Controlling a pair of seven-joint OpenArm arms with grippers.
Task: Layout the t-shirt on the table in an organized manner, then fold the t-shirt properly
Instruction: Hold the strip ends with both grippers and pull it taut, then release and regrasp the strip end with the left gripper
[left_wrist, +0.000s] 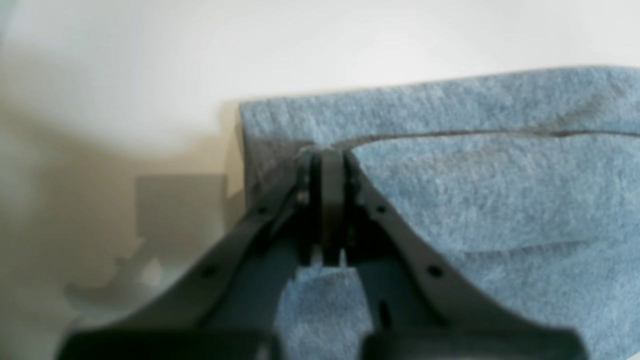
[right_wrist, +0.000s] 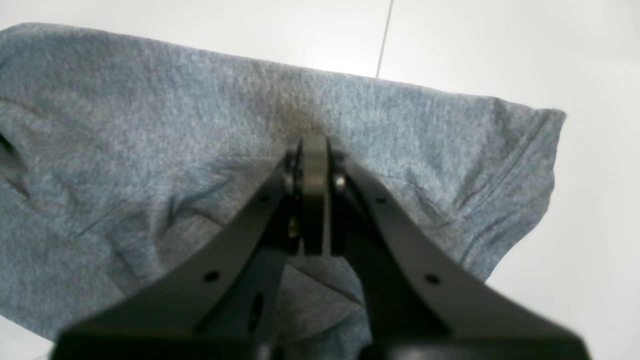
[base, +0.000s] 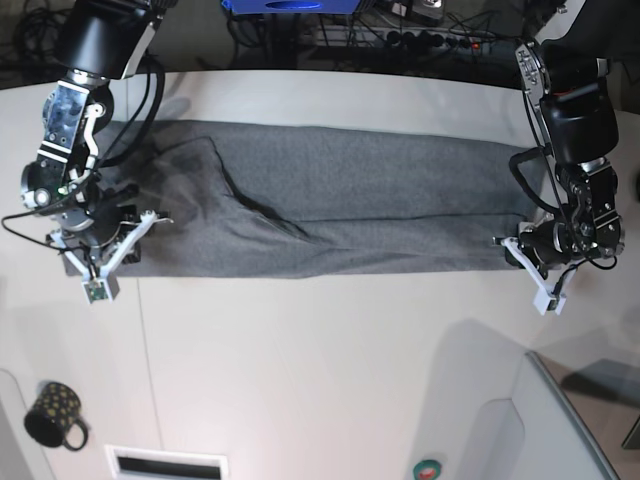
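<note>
We have the t-shirt (base: 340, 200) stretched long left-to-right across the desk (base: 330, 380), right fingers (right_wrist: 314, 150) and left fingers (left_wrist: 327, 157) clamped on its opposite ends.

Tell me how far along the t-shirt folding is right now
Done: the t-shirt lies on the table as a long band, apparently already folded lengthwise once. In hand: the left gripper is shut on one end's edge, and the right gripper is shut on the cloth at the other end, by the sleeve. Left: wrinkles near the right gripper's end need smoothing, and the band has yet to be folded across into a compact stack.
</note>
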